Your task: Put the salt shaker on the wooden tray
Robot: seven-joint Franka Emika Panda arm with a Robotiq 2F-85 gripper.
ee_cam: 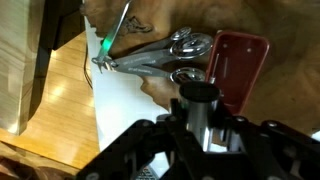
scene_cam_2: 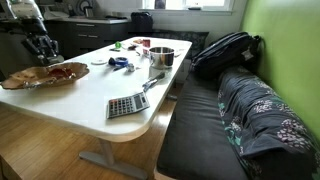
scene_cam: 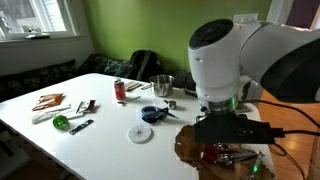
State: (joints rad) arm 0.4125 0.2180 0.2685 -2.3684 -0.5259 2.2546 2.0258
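Steel salt shaker (ee_cam: 200, 100) was held clamped in the pincer (ee_cam: 203, 125); if released, it could be toppled by spoons (ee_cam: 183, 44) crowded on the wooden tray (ee_cam: 290, 18) beneath the pincer

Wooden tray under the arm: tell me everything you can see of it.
The broad, shallow, glossy dark brown wooden tray has an irregular wavy outline. It lies flat at one end of the white table, as both exterior views show. On it rest a flat red object and shiny metal utensils. The black tool hangs directly above it. It does not touch the wood.
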